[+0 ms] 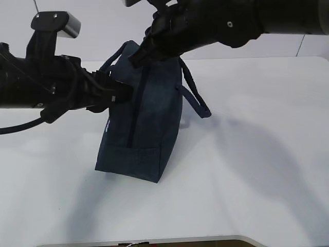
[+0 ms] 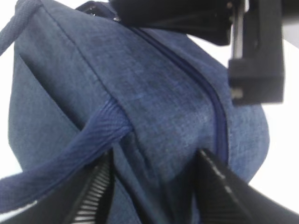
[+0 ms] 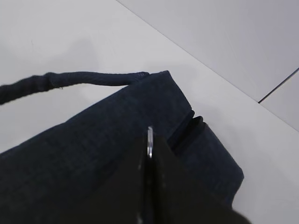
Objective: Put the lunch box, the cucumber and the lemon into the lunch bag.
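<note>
On the white tabletop [image 1: 247,154] the zipped lunch bag [image 1: 149,123] is hiding any food, the right pincer [image 3: 149,140] at its twelve o'clock end pinching a metal ring while the left pincer [image 2: 154,186] is standing apart around fabric.

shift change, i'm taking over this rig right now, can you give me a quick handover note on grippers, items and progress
Right gripper: shut on a thin metal piece at the far end of the lunch bag's zipper, apparently the pull.
Left gripper: jaws parted around the bag's near side by a handle; grip unclear.
Bag stands on the white table, zipper line looks closed.
Lunch box, cucumber and lemon: not visible in any view.
Done: apparently packing and zipping, unconfirmed.
Left: verify contents, release the bag.
</note>
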Tool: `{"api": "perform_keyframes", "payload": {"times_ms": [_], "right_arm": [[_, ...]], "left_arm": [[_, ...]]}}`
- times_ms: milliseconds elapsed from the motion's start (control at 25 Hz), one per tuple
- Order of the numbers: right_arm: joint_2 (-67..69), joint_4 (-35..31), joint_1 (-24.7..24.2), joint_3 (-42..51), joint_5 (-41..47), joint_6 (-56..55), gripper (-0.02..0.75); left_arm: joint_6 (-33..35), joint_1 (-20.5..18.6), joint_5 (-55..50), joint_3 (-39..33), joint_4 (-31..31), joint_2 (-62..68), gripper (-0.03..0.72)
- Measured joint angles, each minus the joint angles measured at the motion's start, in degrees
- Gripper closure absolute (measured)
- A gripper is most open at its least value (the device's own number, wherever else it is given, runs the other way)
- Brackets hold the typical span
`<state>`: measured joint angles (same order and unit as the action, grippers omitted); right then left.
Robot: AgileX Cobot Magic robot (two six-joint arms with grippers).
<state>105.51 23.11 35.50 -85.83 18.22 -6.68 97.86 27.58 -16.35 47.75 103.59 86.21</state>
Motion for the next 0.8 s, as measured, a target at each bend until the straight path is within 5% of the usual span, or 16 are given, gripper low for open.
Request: {"api": "perform_keyframes", "payload": {"times_ms": [280,800], "right_arm": [[0.0,0.0,-0.1,0.0,0.0,0.0,0.733],[1.0,0.4,-0.2,-3.0,0.1,-0.1,0.733]], "left_arm": [[-0.1,0.0,-2.4,0.0,-0.1,0.4,0.678],[-1.7,0.0,-4.4,-4.7,-2.7,-4.0,0.701]]}}
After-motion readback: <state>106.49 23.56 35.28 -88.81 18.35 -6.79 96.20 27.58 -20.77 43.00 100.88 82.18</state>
